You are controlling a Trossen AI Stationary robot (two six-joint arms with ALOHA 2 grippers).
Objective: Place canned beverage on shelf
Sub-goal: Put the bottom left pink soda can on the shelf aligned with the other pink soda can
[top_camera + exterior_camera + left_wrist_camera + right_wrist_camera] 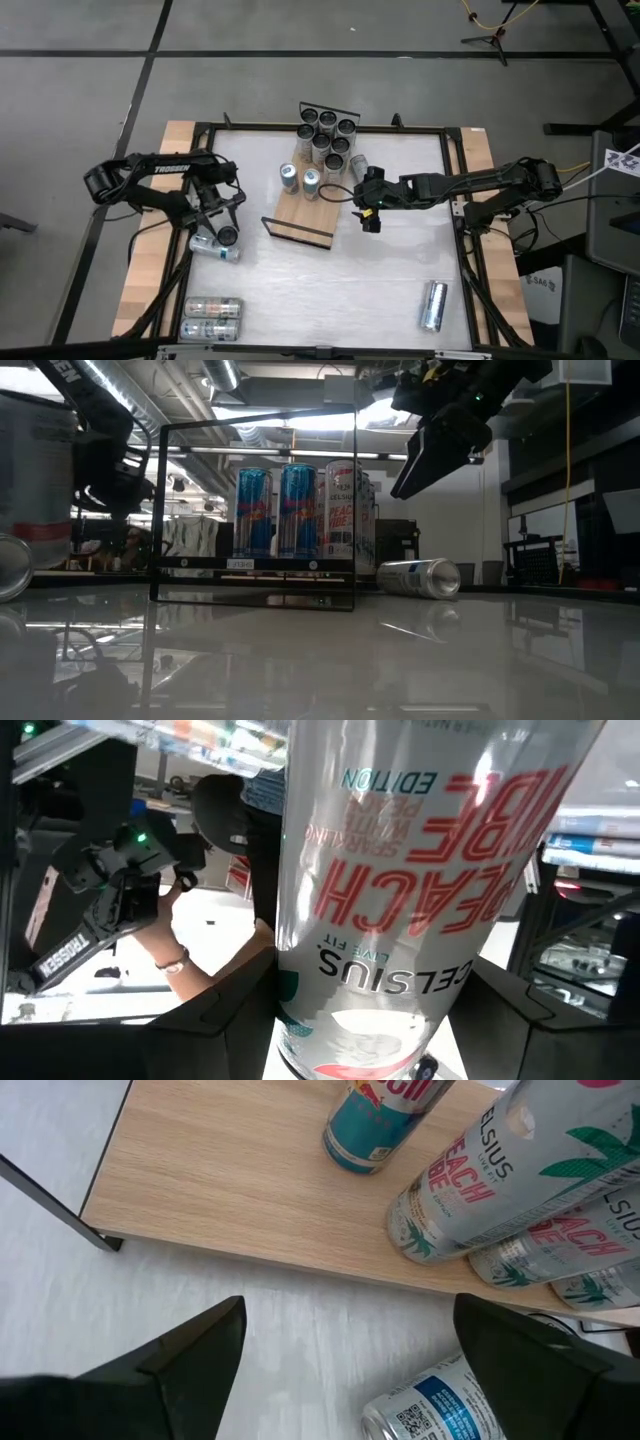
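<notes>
- Step: carry phase. Left tool holds a can w/ "Peach Vibe" print; its fingers are clamped on the can's sides, can off the shelf, out at the counter's 9 o'clock side.
- Shelf sits mid-counter, running toward 12 o'clock. A cluster of cans stands at its far end, two blue ones nearer the middle.
- Near end of the board is bare, just by the wire rail.
- Right tool hangs wide, holding nothing, just beside the shelf's 3 o'clock edge; right wrist view shows a can lying on the counter under it, apart from the board.
- Next move, as I read it: left tool lets go of the can about where it is, at the 9 o'clock side.
- More cans still lie at 8 and 4 o'clock.
</notes>
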